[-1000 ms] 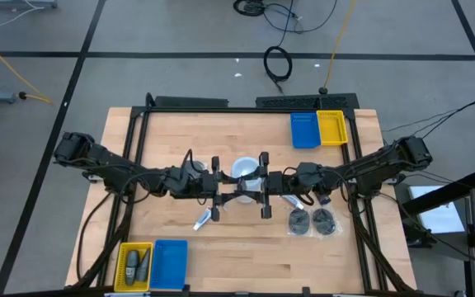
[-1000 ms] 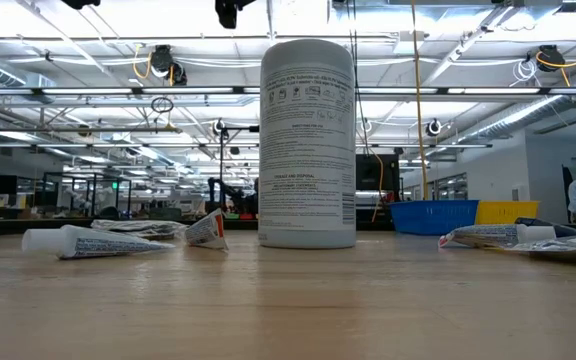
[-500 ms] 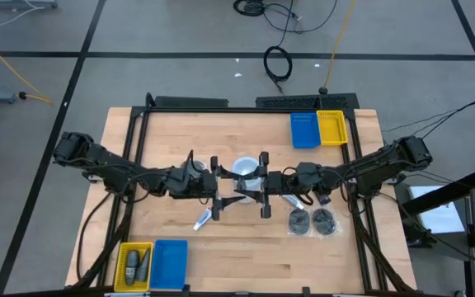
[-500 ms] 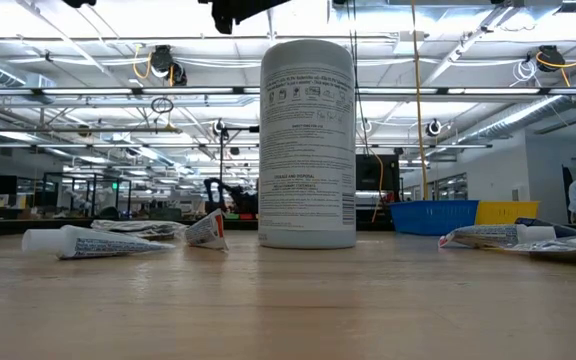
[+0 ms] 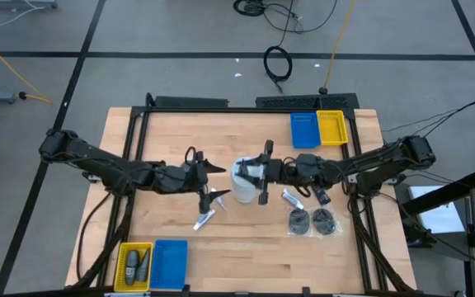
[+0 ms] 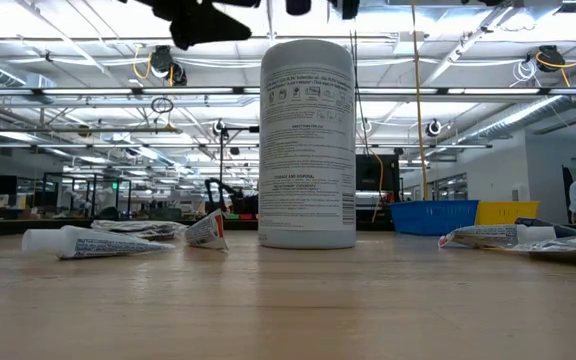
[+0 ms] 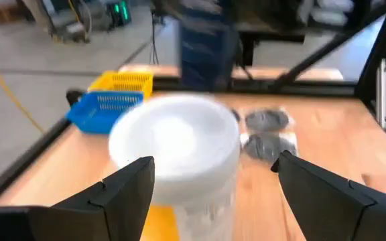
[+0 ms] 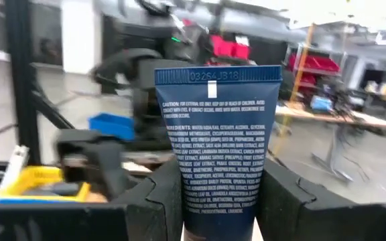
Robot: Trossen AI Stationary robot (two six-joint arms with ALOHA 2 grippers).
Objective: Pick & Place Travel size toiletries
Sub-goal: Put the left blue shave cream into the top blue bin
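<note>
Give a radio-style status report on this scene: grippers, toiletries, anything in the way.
Right gripper shut on dark blue tube, above table centre. Left gripper open, empty. White cylinder stands between them. Loose tube and discs on table.

Both arms are dark, near black, built of jointed segments with thin black cables trailing along them. The left gripper [image 7: 210, 194] has broad, matte black, angular fingers [image 7: 122, 194].

left gripper [image 5: 208, 180] drawn back from white cylinder [image 5: 244, 180], right gripper [image 5: 264, 172] rotated with blue tube [image 8: 217, 144]
</note>
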